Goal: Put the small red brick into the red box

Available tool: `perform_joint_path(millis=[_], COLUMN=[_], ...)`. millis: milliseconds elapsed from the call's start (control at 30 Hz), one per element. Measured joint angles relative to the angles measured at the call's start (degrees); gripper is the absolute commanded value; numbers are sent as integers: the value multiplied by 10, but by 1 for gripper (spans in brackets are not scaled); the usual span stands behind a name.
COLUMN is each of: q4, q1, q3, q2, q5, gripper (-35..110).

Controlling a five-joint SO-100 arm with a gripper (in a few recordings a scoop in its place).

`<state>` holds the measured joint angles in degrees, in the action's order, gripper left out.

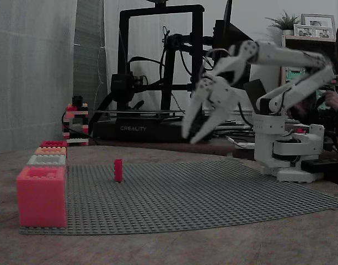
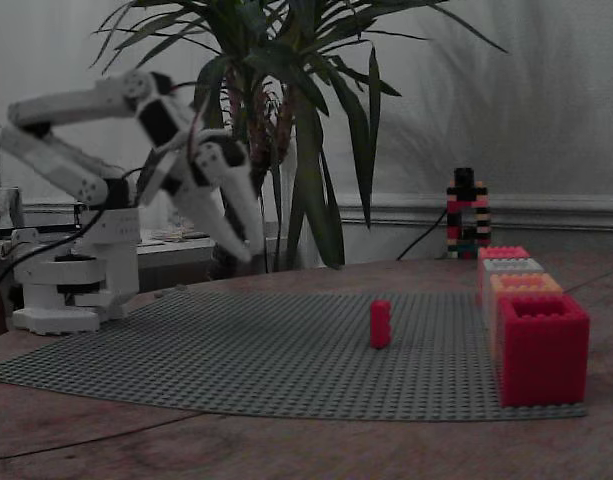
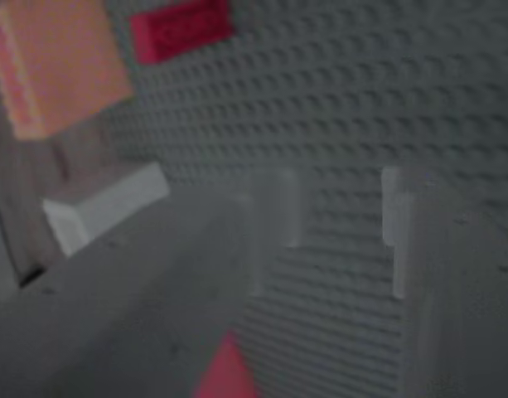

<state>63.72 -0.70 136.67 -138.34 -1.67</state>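
The small red brick (image 1: 118,170) (image 2: 381,323) stands upright on the grey studded baseplate (image 1: 213,193) (image 2: 236,350). In the blurred wrist view it is the dark red block (image 3: 181,29) at the top. The red box (image 1: 53,144) (image 2: 541,345) ends a row of boxes along the plate's edge. It is farthest in one fixed view and nearest in the other. My gripper (image 1: 191,138) (image 2: 250,255) (image 3: 336,199) hangs barely open in the air well above the plate, tilted down toward the brick and far from it. Nothing sits between its fingers.
The row also holds an orange box (image 2: 526,285) (image 3: 55,62), a white box (image 2: 511,266) (image 3: 104,203) and a pinkish-coral box (image 1: 42,196). A small brick tower (image 1: 76,124) (image 2: 466,215) stands behind. The arm's base (image 1: 284,149) sits at the plate's edge.
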Motion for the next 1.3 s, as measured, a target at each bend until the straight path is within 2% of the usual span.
perform_joint_path(millis=[333,533,867,1300], q4=[-3,20,31,31], q1=[14,27,33,33], q3=[-287,-438,-539,-571], q2=[394,555,647,690], q5=[-21,-15,23,28], gripper=[15,15,15,14])
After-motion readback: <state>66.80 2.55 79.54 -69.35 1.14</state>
